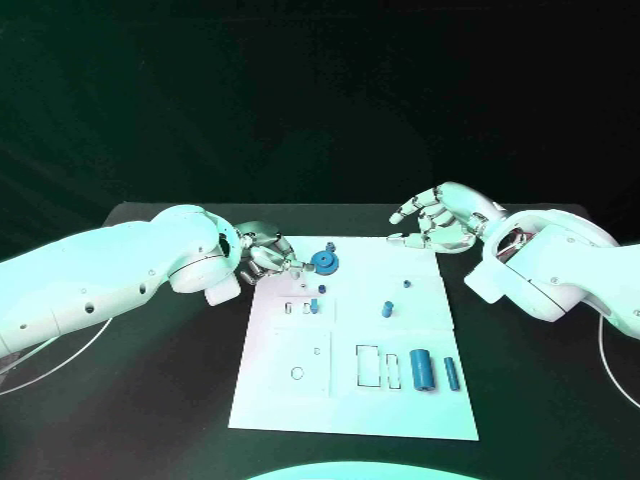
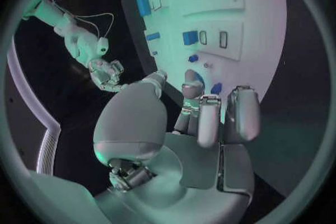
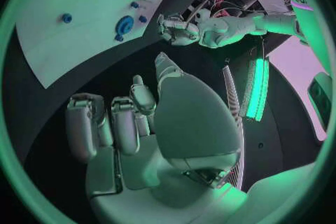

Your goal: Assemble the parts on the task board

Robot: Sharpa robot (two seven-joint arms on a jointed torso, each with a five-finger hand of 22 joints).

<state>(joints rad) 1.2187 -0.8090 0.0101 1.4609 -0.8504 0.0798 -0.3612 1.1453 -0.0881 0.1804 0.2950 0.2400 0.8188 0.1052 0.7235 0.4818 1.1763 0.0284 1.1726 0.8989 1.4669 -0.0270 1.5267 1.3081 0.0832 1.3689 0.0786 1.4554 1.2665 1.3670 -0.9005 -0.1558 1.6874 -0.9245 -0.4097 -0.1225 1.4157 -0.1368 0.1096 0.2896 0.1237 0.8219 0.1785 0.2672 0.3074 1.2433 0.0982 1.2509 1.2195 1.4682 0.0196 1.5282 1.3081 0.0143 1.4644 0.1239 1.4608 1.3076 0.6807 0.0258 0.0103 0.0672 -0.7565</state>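
Nearest you on the task board (image 1: pixel 284 400) lie two blue cylinders (image 1: pixel 423 369), side by side near its right edge beside two rectangular slots (image 1: pixel 368 364). Further up you can count several small blue pegs (image 1: pixel 388 309) mid-board and one round blue disc (image 1: pixel 325 262) near the far edge. Your left hand (image 1: pixel 267 254) sits at that far left corner, fingertips just beside the disc; it grips nothing. Your right hand (image 1: pixel 438 217) hovers over the desk (image 1: pixel 162 330) beyond the board, fingers spread, holding nothing.

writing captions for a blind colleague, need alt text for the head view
A white task board lies on a black table, small blue parts on it. The left hand reaches a round blue part at its far edge; the right hand hovers open.
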